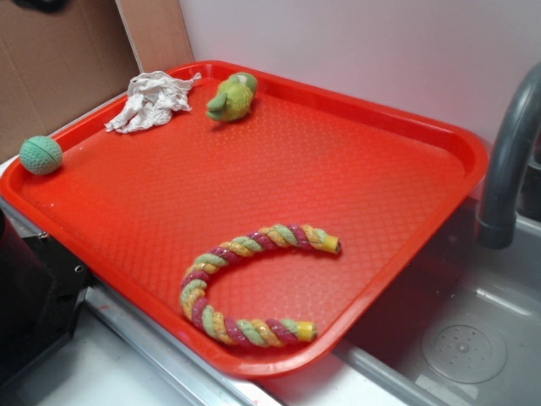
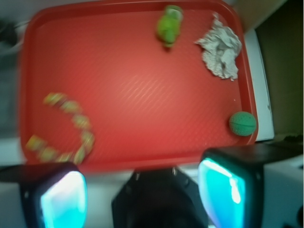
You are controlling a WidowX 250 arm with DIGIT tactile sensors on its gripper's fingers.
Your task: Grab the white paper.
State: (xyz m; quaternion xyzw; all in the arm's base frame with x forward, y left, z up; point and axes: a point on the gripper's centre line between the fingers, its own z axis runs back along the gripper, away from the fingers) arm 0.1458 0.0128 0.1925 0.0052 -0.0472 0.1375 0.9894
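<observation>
Hovering over the near edge of the red tray (image 2: 133, 161), the gripper (image 2: 142, 194) is sitting with fingers spread, holding nothing. The white paper (image 2: 219, 46) is lying at the tray's far right corner, beside the green plush (image 2: 169, 26), so reaching means going forward and right.

no text, label, brand, number or sign can be read in either view; the red tray (image 1: 406, 127) shows only a plain embossed texture, with no lettering on it.
</observation>
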